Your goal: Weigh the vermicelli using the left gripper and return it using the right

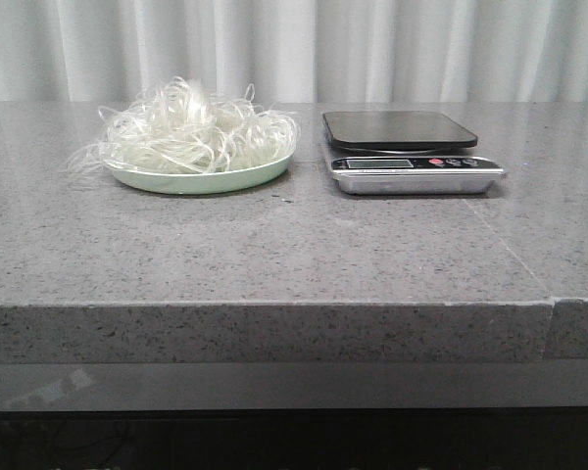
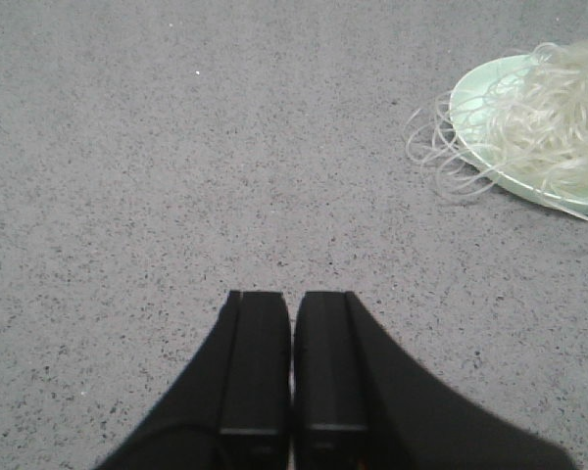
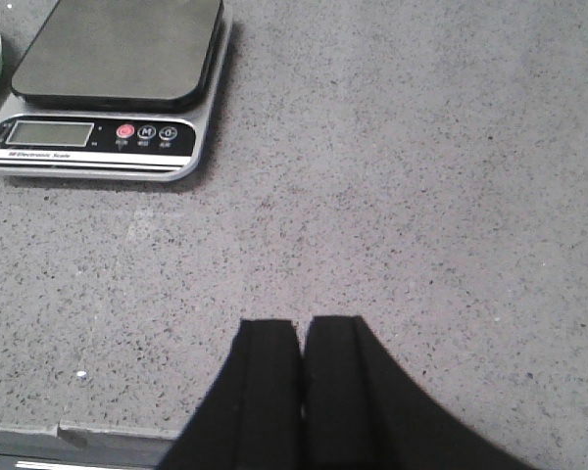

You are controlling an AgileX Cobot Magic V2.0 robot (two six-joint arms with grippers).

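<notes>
The vermicelli [image 1: 194, 129] is a fluffy whitish clump heaped on a pale green plate [image 1: 211, 180] at the back left of the table. To its right stands a silver kitchen scale [image 1: 412, 162] with a dark, bare platform. In the left wrist view the vermicelli [image 2: 549, 117] and plate [image 2: 475, 93] lie well away from my left gripper [image 2: 292, 294], which is shut and empty over bare table. In the right wrist view the scale [image 3: 113, 83] lies well away from my right gripper [image 3: 302, 321], also shut and empty. Neither gripper shows in the front view.
The grey speckled stone table [image 1: 274, 245] has its front edge close to the camera, with a seam at the right. A pale curtain hangs behind. The table's near edge also shows by the right gripper in the right wrist view [image 3: 39, 431].
</notes>
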